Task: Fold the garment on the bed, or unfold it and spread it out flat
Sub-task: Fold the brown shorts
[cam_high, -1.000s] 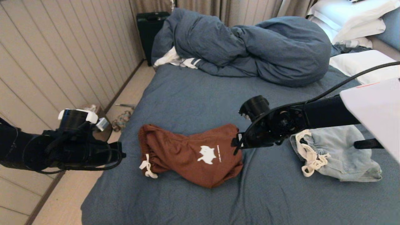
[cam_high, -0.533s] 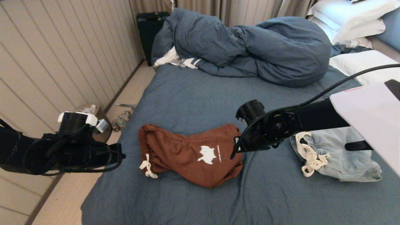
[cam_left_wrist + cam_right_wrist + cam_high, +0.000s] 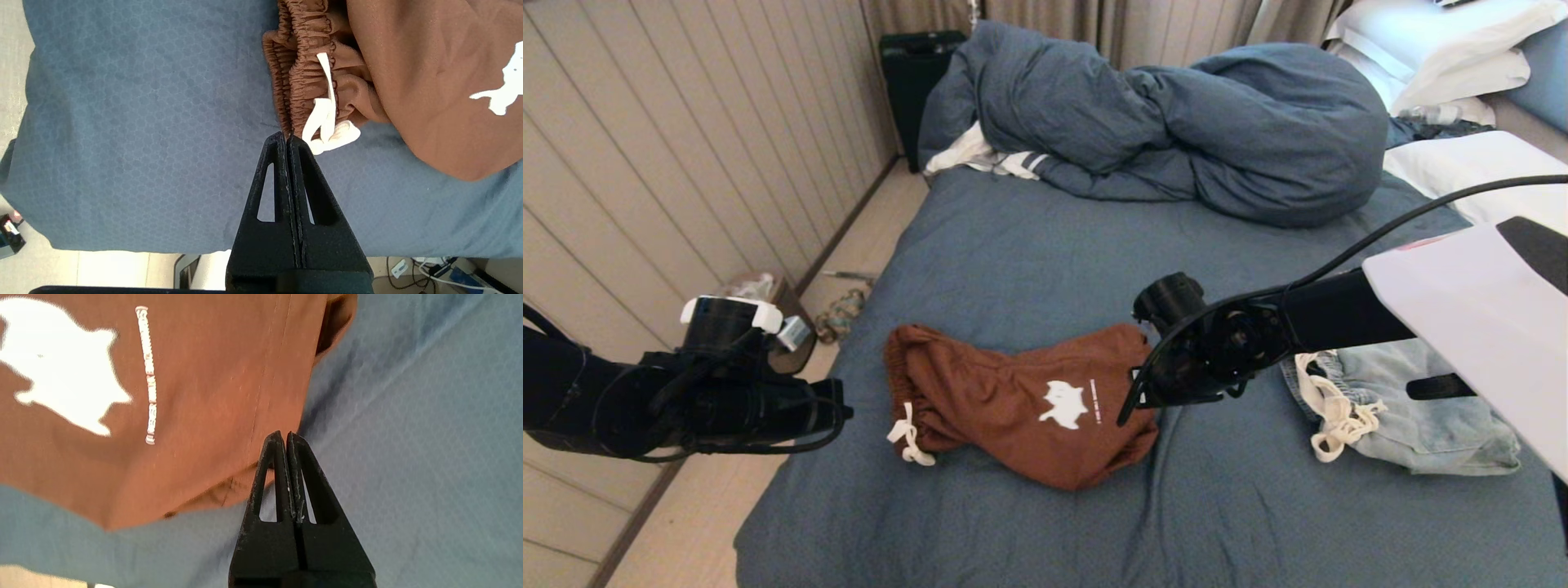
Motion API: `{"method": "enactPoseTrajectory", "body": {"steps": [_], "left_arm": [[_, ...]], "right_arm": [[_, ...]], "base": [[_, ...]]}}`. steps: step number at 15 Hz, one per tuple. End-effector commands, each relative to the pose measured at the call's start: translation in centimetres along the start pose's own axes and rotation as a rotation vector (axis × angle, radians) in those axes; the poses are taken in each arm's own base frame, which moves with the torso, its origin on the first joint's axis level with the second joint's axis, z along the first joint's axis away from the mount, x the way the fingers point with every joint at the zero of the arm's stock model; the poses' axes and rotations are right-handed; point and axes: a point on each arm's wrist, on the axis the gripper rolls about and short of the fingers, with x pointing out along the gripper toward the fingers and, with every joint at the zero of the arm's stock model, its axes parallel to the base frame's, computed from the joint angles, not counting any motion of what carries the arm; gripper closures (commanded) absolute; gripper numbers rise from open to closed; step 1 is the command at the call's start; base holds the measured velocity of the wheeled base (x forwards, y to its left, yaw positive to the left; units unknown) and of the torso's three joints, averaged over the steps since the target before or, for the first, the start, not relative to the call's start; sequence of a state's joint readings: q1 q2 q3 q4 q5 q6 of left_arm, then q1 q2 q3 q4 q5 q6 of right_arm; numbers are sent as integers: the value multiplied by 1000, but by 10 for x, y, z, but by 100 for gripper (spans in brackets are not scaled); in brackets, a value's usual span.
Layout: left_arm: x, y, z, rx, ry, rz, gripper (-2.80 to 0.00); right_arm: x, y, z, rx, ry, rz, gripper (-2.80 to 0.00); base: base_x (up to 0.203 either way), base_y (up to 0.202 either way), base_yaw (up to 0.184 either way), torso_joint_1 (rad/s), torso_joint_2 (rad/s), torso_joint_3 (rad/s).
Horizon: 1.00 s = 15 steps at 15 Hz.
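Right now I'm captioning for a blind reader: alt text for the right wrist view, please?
The right claw, shut, has its tips at the hem edge of brown shorts with a white animal print, lying on the bed with its slate-blue sheet. Whether cloth is pinched cannot be told.

Site: home bedroom | evidence: wide bed (image 3: 1013, 245) with slate-blue sheet, bunched duvet (image 3: 1176, 122) at far edge, white pillows (image 3: 1437, 49) at far right corner | curtains (image 3: 1094, 20) behind | panelled wall (image 3: 686, 147) alongside left edge
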<state>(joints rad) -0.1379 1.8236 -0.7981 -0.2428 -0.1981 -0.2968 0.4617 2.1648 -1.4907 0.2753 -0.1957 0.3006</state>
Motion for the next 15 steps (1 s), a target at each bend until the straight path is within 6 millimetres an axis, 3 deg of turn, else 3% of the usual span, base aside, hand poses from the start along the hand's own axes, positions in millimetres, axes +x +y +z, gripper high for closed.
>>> {"method": "enactPoseTrajectory", "body": {"steps": [1, 5, 15], "left_arm": [[0, 0, -1, -3, 2, -1, 0], [1, 1, -1, -5, 7, 1, 0], [3, 1, -2, -7, 15, 0, 0]], "right_arm": [[6, 2, 6, 15, -31, 7, -280], [21, 6, 9, 6, -35, 8, -280], [81, 17, 23, -24, 4, -15, -280]], "base": [[0, 0, 0, 0, 0, 0], [0, 0, 0, 0, 0, 0], [0, 0, 0, 0, 0, 0]]}}
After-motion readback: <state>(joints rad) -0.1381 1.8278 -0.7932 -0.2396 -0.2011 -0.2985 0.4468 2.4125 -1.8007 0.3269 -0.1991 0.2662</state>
